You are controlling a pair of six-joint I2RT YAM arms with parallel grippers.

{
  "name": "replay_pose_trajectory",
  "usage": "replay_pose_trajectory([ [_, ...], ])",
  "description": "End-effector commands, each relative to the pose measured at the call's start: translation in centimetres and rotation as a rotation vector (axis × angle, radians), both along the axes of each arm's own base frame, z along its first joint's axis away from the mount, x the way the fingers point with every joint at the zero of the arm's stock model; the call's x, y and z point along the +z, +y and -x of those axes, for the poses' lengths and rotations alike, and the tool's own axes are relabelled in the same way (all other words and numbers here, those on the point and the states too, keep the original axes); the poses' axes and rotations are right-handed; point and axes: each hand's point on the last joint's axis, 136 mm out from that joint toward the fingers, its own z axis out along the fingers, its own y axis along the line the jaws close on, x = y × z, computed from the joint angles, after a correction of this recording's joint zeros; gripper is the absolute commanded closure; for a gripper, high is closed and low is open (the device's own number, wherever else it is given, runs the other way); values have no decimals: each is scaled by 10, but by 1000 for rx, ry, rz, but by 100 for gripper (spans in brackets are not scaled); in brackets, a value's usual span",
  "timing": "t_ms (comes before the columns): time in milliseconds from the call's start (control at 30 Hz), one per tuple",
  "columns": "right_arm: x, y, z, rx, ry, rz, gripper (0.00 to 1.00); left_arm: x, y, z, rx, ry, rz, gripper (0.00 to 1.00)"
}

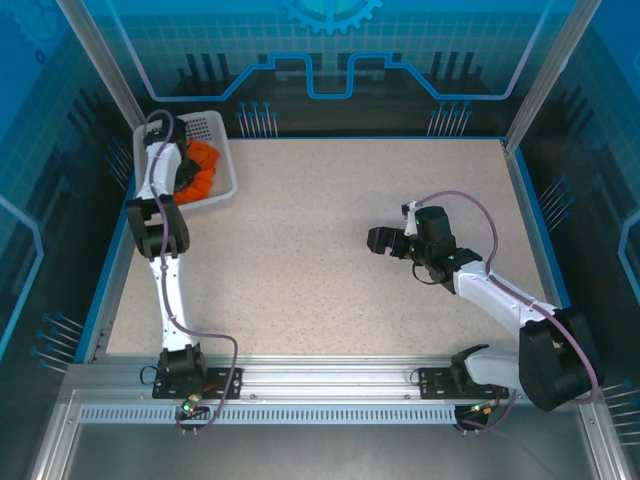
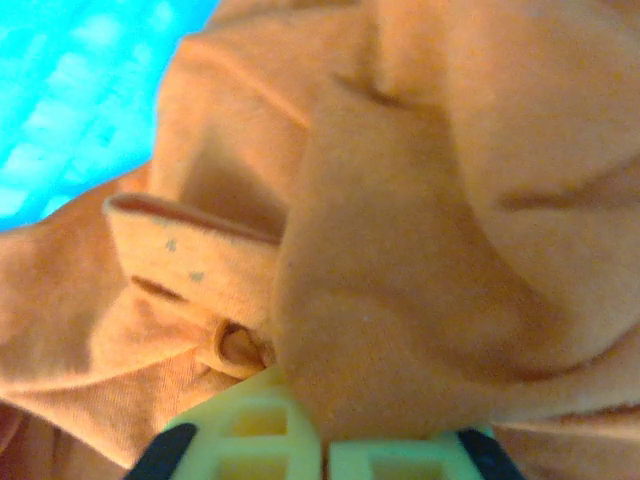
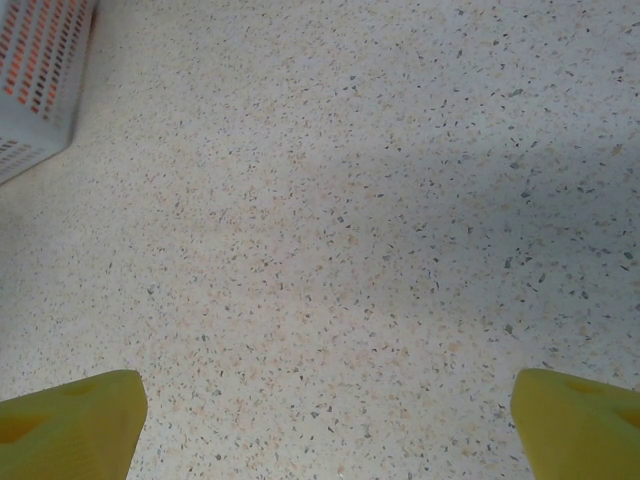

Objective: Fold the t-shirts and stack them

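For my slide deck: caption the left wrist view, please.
Left end effector closed on a fold of the crumpled orange t-shirt.

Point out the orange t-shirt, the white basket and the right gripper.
orange t-shirt (image 2: pixel 420 250): left wrist view, on the big fold of fabric.
white basket (image 1: pixel 205 127): top external view, on its bare perforated part.
right gripper (image 3: pixel 328 415): right wrist view, midway between its yellow fingertips.
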Motion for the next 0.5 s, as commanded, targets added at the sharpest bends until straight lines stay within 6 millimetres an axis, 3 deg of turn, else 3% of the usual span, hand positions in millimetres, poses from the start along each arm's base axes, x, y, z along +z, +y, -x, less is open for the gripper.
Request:
replay_pose_trajectory([
  [0, 12, 4, -8, 2, -40, 7, 5, 18, 48, 16, 51, 4, -72, 100],
  [133, 11, 4, -9, 1, -35, 8, 5, 39, 55, 9, 55, -80, -38, 100],
  [267, 9, 8, -9, 11, -22, -8, 5, 71, 36, -7, 39, -194, 29, 100],
  [467, 11, 14, -7, 32, -20, -7, 6, 156, -10, -23, -61, -347, -70, 100],
])
